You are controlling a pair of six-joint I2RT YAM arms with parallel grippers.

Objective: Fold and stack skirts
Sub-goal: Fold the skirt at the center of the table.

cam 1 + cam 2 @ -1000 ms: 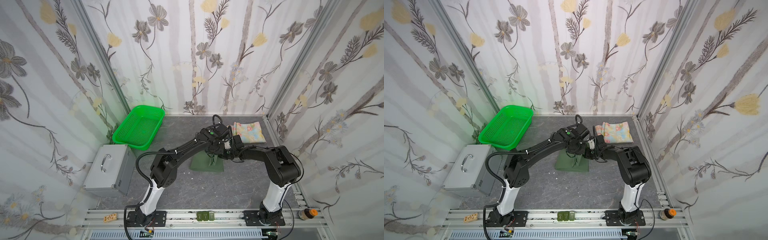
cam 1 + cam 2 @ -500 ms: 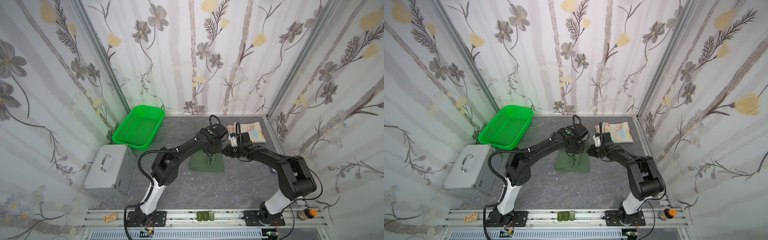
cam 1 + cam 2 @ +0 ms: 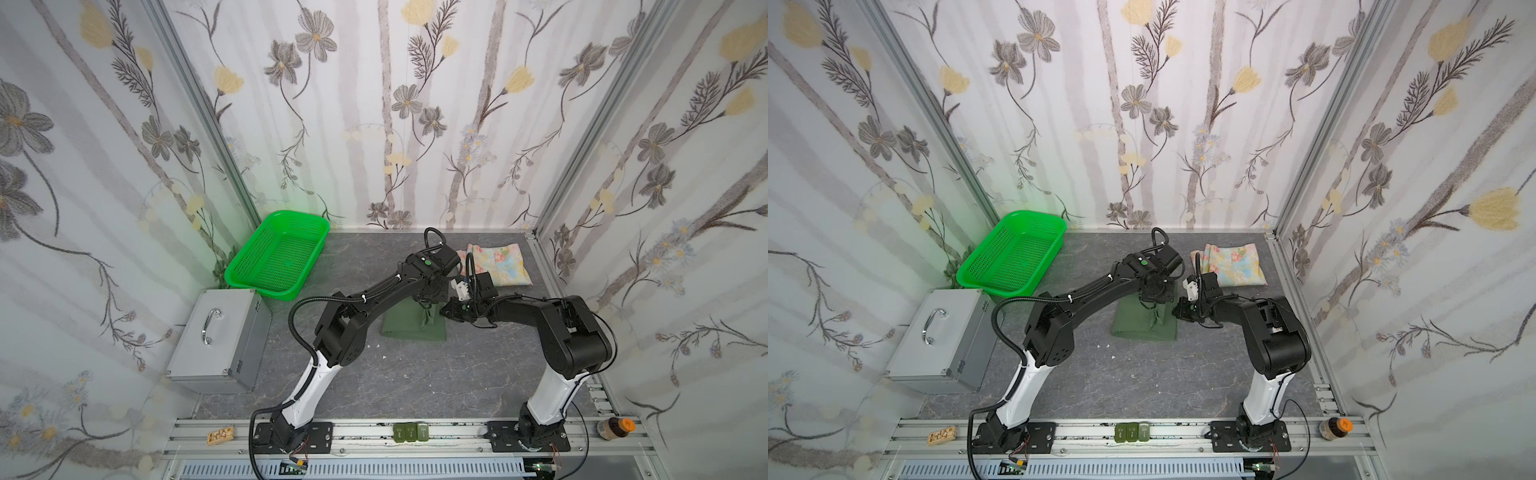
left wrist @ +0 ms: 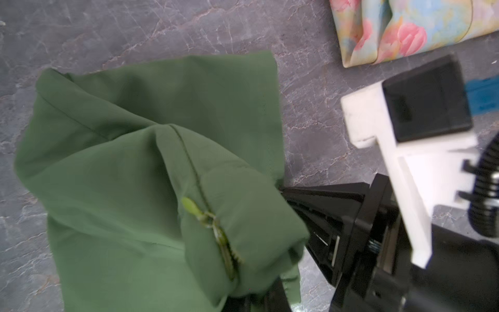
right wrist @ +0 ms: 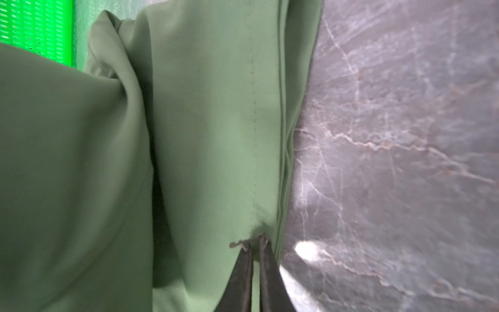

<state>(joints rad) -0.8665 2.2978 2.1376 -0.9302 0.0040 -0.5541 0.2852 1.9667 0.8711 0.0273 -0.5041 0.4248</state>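
One metal case [image 3: 216, 336] and one green basket [image 3: 276, 266] are sitting left on the bench [image 3: 415, 382]. Centrally, the left pincer [image 3: 427, 303] and right pincer [image 5: 254, 243] are both pinching one dark green skirt [image 3: 409, 329]; one folded floral skirt [image 3: 498, 264] is lying rightward.

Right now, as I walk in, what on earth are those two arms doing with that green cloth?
Two robot arms are folding a dark green skirt on the table. The left gripper pinches up a bunch of it. The right gripper is shut on its edge close by. The rest lies flat. The floral skirt lies folded near the back wall, apart, so nothing is stacked yet.
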